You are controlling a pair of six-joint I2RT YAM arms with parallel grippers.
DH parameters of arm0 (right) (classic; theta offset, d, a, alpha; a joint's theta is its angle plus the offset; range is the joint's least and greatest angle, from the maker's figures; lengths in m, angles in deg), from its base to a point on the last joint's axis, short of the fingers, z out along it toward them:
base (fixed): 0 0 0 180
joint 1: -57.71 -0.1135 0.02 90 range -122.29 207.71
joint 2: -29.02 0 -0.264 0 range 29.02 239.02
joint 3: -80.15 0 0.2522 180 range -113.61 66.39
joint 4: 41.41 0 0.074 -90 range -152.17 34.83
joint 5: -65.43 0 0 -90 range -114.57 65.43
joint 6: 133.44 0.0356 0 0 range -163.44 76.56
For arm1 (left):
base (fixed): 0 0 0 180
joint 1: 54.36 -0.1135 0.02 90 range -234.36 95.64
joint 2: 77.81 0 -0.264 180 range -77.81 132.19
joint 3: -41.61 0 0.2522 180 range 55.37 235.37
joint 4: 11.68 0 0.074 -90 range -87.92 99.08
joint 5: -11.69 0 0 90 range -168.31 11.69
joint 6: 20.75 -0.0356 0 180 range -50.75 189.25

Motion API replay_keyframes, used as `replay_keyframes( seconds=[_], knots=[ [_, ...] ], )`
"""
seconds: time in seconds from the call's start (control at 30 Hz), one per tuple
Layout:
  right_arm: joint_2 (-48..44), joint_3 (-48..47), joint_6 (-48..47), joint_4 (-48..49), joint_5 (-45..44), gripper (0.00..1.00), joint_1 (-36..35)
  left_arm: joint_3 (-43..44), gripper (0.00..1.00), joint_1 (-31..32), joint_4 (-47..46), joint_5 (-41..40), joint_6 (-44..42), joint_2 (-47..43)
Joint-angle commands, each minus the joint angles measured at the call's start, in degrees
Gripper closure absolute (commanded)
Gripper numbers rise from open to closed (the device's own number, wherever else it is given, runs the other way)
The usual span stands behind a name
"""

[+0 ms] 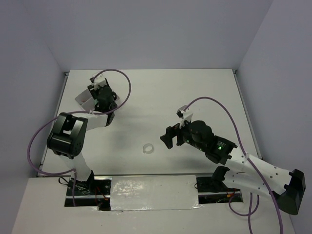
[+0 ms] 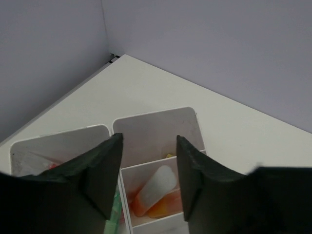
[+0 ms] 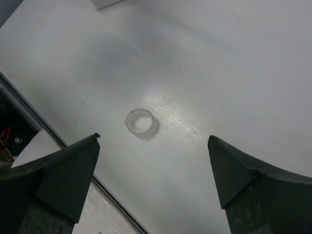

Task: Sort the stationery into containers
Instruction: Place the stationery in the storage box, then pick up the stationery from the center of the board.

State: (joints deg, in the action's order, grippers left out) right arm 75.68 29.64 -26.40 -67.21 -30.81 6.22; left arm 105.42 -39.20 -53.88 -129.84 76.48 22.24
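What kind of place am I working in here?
Probably a lab test cell: plain grey walls box in a white table with a block of white trays and a clear tape ring on it.

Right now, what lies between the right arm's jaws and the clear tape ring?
Nothing: only bare table separates the right jaws from the tape ring, clearest in the top external view.
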Motion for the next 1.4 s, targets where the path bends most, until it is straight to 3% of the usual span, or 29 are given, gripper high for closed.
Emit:
replay_keyframes(
  seconds=[0.0,0.1,0.13,0.23,0.27,0.33,0.37,0.53,0.7,0.73,0.87,0.97,1.07,1.2,1.37],
  knots=[
    [-0.3,-2.9,-0.9,0.8,0.4,0.00,0.2,-1.2,0.37,-0.2,-3.5,-1.2,3.1,-1.0],
    [-0.9,-3.0,-0.8,0.6,0.4,0.00,0.2,-2.1,0.23,0.0,-0.7,-0.3,6.0,-4.2],
    [-0.9,-3.0,-0.8,0.6,0.4,0.00,0.2,-2.2,0.13,0.1,0.8,-0.1,8.4,-7.2],
    [-0.8,-3.4,-0.6,0.2,-0.1,0.00,0.2,-0.2,0.01,1.4,12.7,3.3,14.1,-13.6],
    [-0.9,-3.8,-0.3,-0.4,-0.5,0.00,0.2,2.5,0.01,2.2,22.5,4.8,15.7,-15.0],
    [-1.7,-4.3,-0.2,-1.1,-1.7,0.00,0.2,5.7,0.01,2.9,33.2,10.4,20.6,-18.4],
    [-2.1,-4.5,0.0,-1.4,-1.9,0.00,0.2,8.6,0.01,3.8,43.9,12.4,22.2,-19.3],
    [-4.5,-5.8,-0.1,-4.6,-2.2,0.00,0.2,8.9,0.01,9.4,61.7,24.8,26.0,-24.9],
    [-6.7,-6.5,0.3,-8.6,-4.4,0.00,0.2,7.6,0.01,22.3,74.4,29.5,27.7,-25.6],
    [-7.3,-6.8,0.4,-9.9,-4.7,0.00,0.3,7.6,0.01,26.8,75.6,29.6,27.9,-25.4],
    [-9.7,-7.0,1.5,-12.2,-5.5,0.00,0.3,5.0,0.05,33.2,77.6,31.5,30.7,-25.3],
    [-10.1,-7.1,2.1,-12.8,-4.4,0.00,0.2,3.5,0.21,35.3,79.2,31.1,32.8,-24.2],
    [-9.7,-6.7,2.6,-12.7,-3.4,0.00,0.2,2.2,0.25,36.0,79.6,32.2,32.4,-22.9],
    [-8.8,-6.1,2.7,-12.1,-2.3,0.00,0.2,2.2,0.24,37.3,76.4,39.1,29.3,-18.7],
    [-7.2,-6.1,2.6,-11.6,-1.6,0.00,0.2,5.8,0.19,40.9,78.5,37.8,29.1,-12.2]
  ],
)
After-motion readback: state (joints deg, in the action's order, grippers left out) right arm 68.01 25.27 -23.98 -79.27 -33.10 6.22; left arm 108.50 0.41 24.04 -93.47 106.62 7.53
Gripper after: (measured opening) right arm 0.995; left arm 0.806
